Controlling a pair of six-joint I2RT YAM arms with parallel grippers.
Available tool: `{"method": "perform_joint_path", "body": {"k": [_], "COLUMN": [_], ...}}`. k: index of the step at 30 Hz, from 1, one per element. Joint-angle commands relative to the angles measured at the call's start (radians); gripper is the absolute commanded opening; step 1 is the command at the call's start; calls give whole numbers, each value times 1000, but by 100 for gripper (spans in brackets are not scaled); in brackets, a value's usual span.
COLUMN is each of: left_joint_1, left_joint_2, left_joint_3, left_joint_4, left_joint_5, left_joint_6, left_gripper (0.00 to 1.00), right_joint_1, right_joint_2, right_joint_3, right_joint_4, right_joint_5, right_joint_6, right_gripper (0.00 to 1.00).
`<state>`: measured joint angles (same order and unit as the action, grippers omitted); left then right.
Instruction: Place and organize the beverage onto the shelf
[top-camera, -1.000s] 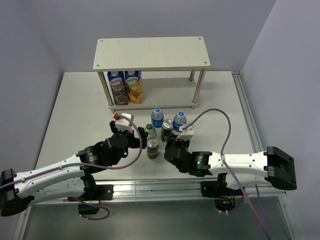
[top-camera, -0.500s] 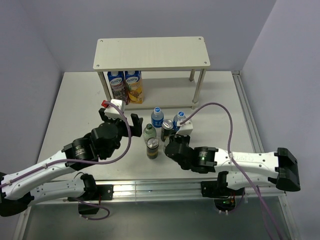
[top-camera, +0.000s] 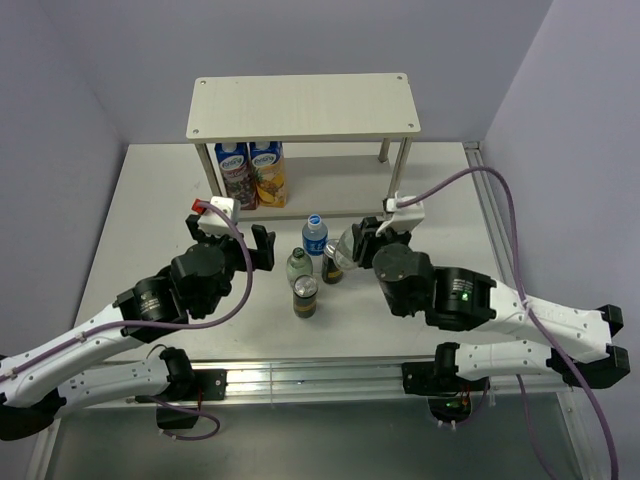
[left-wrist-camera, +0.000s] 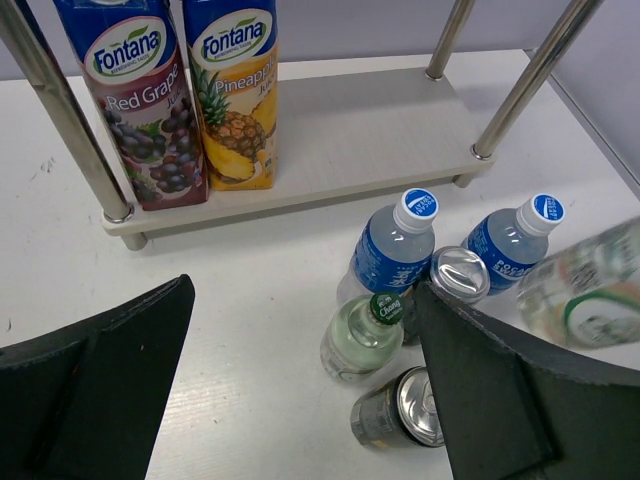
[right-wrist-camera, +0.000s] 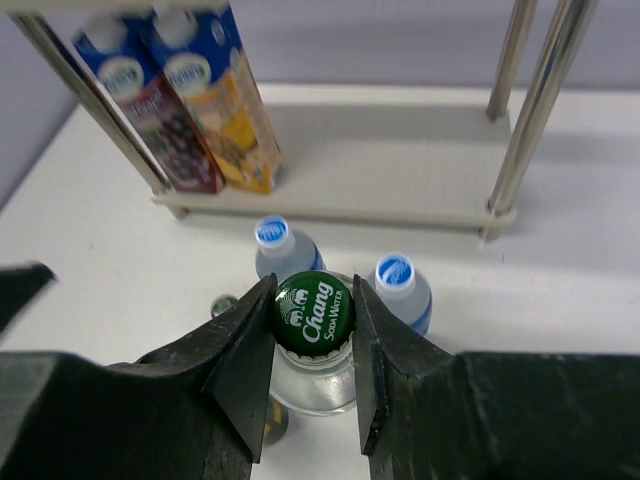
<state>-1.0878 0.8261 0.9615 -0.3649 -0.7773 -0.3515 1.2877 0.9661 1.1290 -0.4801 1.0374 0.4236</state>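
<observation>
My right gripper is shut on the green cap of a clear glass bottle and holds it tilted, off the table, in front of the shelf. From above, this bottle shows at the gripper. Under it stand two blue-capped water bottles. My left gripper hangs open over the table beside a second green-capped glass bottle, two dark cans and the water bottles. From above, the left gripper is left of the group.
Two juice cartons, red grape and pineapple, stand at the left end of the shelf's lower board. The top board carries nothing. Thin metal legs rise at the shelf's corners. Grey walls close in at the back and sides.
My right gripper shut on the glass bottle's cap and lifted it nearly straight up. My left gripper, still open, drew back to the left, away from the drinks.
</observation>
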Motion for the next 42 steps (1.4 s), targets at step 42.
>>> {"method": "perform_joint_path", "body": {"k": [42], "left_joint_1": [2], "left_joint_2": [-5], "left_joint_3": [-7], "left_joint_4": [-20], "left_joint_5": [30], "left_joint_6": [16], "left_gripper": [99], "right_joint_1": [-809], "right_joint_2": [855], "right_joint_3": [1315], "right_joint_4": [89], "right_joint_5": [-560], "right_joint_6": [-482], "right_gripper": [0]}}
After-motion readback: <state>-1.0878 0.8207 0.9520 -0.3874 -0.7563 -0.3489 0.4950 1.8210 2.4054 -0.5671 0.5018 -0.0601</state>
